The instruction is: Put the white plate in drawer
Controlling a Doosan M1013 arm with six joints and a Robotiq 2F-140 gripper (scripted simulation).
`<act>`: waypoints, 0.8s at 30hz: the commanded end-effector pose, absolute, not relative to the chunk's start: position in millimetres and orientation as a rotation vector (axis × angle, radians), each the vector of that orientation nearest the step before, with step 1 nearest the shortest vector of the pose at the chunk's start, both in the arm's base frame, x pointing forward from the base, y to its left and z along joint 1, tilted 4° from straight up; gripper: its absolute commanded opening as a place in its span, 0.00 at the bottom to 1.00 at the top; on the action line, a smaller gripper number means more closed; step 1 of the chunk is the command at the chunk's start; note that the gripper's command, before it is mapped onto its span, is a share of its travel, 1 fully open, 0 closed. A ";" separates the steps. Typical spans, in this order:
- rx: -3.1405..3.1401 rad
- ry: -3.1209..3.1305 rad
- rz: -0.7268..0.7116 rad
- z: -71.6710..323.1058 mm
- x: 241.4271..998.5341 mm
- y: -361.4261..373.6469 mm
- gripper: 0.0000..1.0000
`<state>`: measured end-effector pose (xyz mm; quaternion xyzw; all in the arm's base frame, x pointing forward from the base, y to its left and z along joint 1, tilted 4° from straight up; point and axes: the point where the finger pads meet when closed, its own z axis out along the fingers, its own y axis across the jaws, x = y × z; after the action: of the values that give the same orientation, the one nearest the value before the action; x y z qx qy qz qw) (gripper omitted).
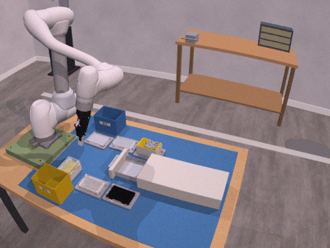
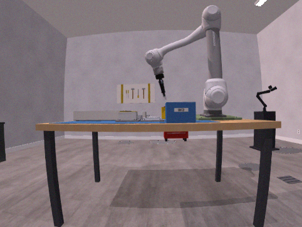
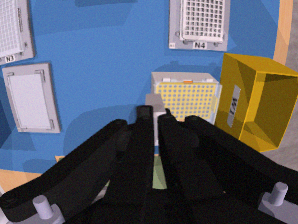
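Observation:
The white well plate (image 1: 90, 184) lies without a lid in its nest N4, near the front of the blue mat; it also shows in the wrist view (image 3: 201, 6). The white cooler CD (image 1: 183, 179) lies across the middle of the mat. Its drawer (image 1: 129, 168) is pulled out toward the arm's base, with the bar handle (image 1: 117, 162) in front and nothing on the drawer's floor. My gripper (image 1: 81, 141) is shut and empty. It hangs above the mat's back left part, left of the drawer and well behind the plate. It also shows in the wrist view (image 3: 154, 115).
A tip box (image 1: 70, 166) with yellow tips sits beside the yellow bin (image 1: 52, 182). The blue bin (image 1: 109, 120) stands just right of my gripper. A pale plate (image 1: 98, 139) (image 1: 122, 142), another tip box with yellow tips (image 1: 149, 144) and a black plate (image 1: 120, 196) lie in nests around the drawer.

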<state>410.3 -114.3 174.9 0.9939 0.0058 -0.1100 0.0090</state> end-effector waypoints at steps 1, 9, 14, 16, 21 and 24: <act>3.147 -0.016 -0.216 183.2 422.3 -100.6 0.00; 3.158 -0.026 -0.181 196.7 439.4 -79.9 0.00; 3.203 -0.062 -0.042 206.2 449.4 -66.7 0.00; 3.213 -0.071 -0.008 210.3 453.4 -61.1 0.00; 3.213 -0.071 -0.008 216.6 459.3 -52.8 0.00; 3.213 -0.071 -0.008 222.8 465.3 -44.5 0.00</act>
<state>460.3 -51.3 217.7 0.9991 -0.0219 -0.0029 -0.0360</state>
